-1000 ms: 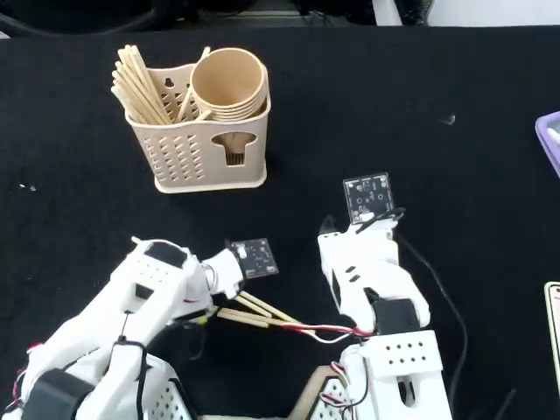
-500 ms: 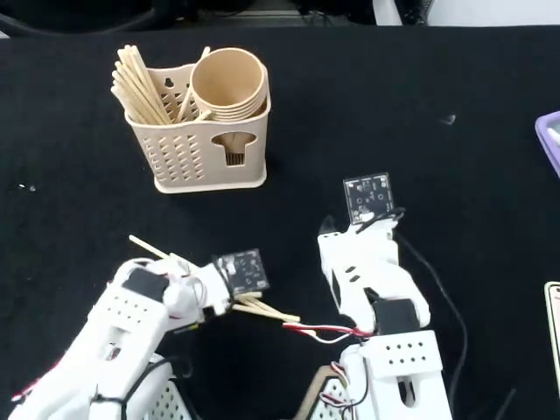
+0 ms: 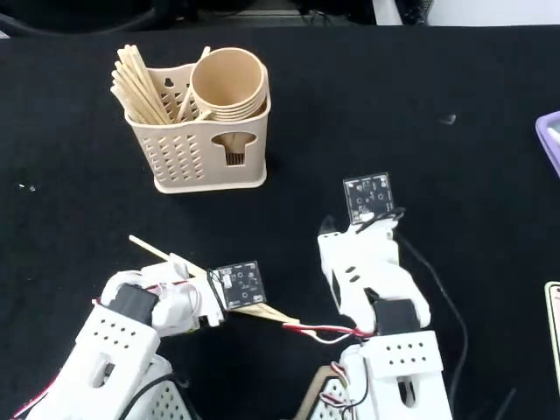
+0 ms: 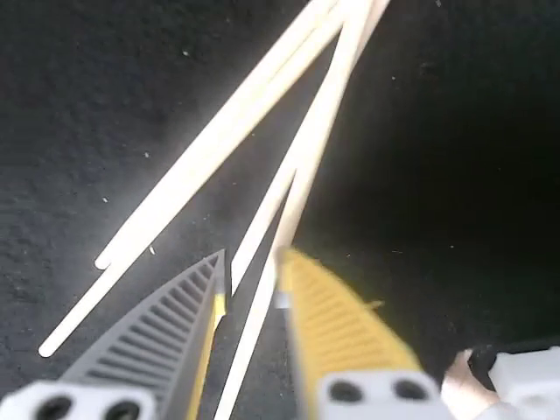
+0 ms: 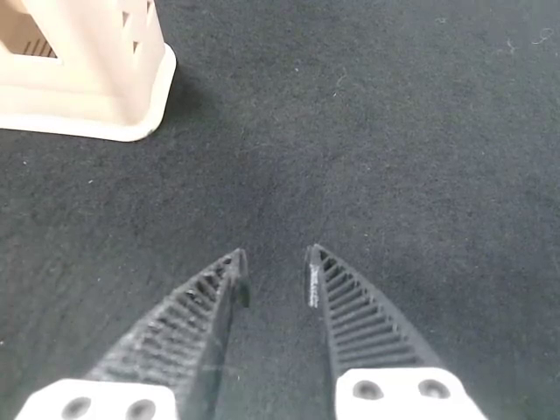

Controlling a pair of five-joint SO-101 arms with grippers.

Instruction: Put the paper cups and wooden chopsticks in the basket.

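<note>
A beige basket (image 3: 210, 162) at the back left holds a stack of paper cups (image 3: 229, 83) and several wooden chopsticks (image 3: 140, 83). My left gripper (image 4: 252, 262) is near the front edge, slightly open over chopsticks on the cloth (image 4: 302, 175). One stick's far end (image 3: 153, 248) juts out to the left. A few loose chopsticks (image 3: 267, 312) lie on the black cloth just right of the gripper, also seen as pale chopsticks (image 4: 201, 166) beyond the fingers. My right gripper (image 5: 273, 262) hovers low over bare cloth, open and holding nothing. A corner of the basket (image 5: 79, 70) lies ahead of it.
A purple object (image 3: 549, 140) pokes in at the right edge, with a card (image 3: 553, 315) lower down. A red and white cable (image 3: 324, 331) runs between the two arm bases. Black cloth (image 3: 394, 105) spreads to the basket's right.
My left arm has risen a little and turned, and a chopstick end now sticks out to its left. The right arm has stayed still.
</note>
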